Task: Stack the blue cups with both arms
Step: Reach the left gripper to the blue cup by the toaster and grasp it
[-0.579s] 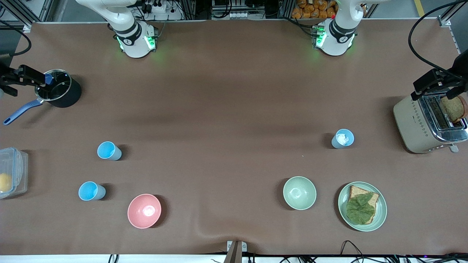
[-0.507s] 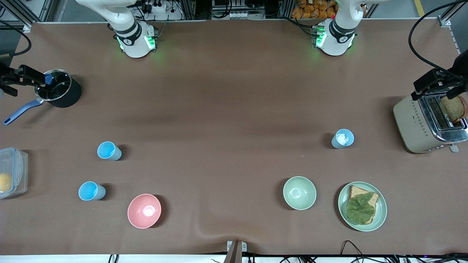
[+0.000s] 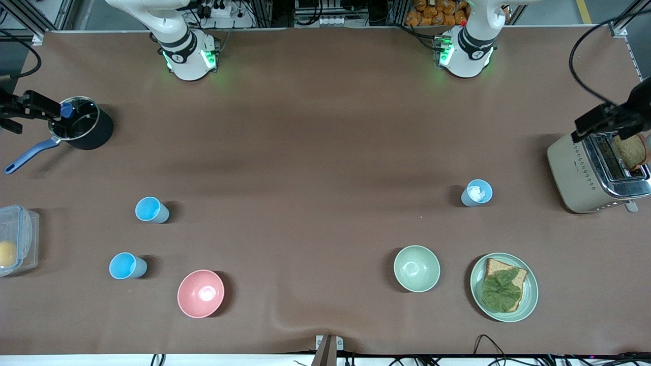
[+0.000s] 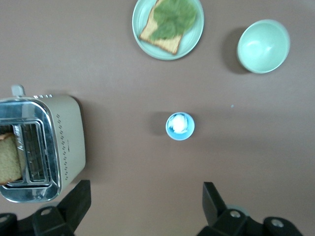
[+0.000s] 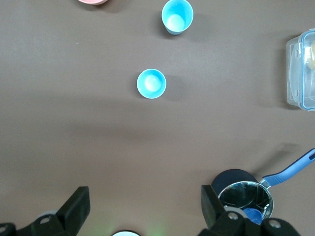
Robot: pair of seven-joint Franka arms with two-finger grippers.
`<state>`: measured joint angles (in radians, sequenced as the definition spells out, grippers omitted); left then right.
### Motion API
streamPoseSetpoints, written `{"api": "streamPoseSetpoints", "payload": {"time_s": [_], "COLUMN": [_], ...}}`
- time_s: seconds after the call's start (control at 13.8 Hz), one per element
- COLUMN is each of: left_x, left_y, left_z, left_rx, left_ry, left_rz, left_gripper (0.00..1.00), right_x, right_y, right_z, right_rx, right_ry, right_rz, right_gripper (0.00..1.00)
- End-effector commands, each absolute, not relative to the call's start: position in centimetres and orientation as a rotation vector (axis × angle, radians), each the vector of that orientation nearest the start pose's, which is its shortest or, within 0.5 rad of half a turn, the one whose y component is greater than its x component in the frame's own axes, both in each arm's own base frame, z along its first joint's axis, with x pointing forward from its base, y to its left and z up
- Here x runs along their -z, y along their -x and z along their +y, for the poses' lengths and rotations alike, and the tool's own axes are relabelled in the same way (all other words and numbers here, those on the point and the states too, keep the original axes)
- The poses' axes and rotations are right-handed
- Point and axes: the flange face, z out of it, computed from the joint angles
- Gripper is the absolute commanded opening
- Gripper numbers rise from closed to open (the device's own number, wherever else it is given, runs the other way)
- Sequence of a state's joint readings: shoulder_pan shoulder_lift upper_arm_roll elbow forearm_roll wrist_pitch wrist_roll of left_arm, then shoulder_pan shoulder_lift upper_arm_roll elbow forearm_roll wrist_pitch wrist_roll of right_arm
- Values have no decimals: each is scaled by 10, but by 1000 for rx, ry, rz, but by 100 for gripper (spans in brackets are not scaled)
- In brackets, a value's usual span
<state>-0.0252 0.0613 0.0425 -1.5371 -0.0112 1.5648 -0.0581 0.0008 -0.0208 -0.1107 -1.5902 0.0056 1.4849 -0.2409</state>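
Observation:
Three blue cups stand upright on the brown table. Two are toward the right arm's end: one cup (image 3: 151,209) (image 5: 151,83), and a second cup (image 3: 127,266) (image 5: 177,15) nearer the front camera. The third cup (image 3: 477,193) (image 4: 180,126), toward the left arm's end, has something white inside. My right gripper (image 3: 28,108) (image 5: 144,206) is open and empty, high up beside the black pot (image 3: 81,129). My left gripper (image 3: 605,119) (image 4: 145,201) is open and empty, high over the toaster (image 3: 597,170).
A pink bowl (image 3: 201,293) sits near the second cup. A pale green bowl (image 3: 416,268) and a green plate (image 3: 529,300) with toast and lettuce lie nearer the camera than the third cup. A clear plastic container (image 3: 15,239) is at the table's edge.
The left gripper has drifted slightly downward. The cups have not moved.

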Motion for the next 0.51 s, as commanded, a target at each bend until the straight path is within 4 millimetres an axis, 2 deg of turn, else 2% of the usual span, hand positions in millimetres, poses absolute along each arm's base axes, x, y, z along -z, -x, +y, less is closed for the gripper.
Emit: {"api": "streamPoseSetpoints", "payload": {"time_s": [0.0,0.07,0.14,0.43], "left_x": [-532,-497,-475,-373], "left_y": [-603,-609,-610,-594], "left_z": [8,5,3,-1], "left_rx": [-249,-307,-290,-190], "left_ry": [3130,3126,3141,3150], "left_rz": [-82,-96,-102,-105], "left_gripper": [100,100,100,100], "right_x": [-622,-622,-621,-620], "right_y": [-536,-536,-537,-539], "right_z": [-61,-65,-67,-69], "right_rx": [-126,-123,-123,-113], "right_ry": [3115,3113,3113,3115], "right_rz": [-180,-170,-166,-158], "right_gripper": [100,100,100,100]}}
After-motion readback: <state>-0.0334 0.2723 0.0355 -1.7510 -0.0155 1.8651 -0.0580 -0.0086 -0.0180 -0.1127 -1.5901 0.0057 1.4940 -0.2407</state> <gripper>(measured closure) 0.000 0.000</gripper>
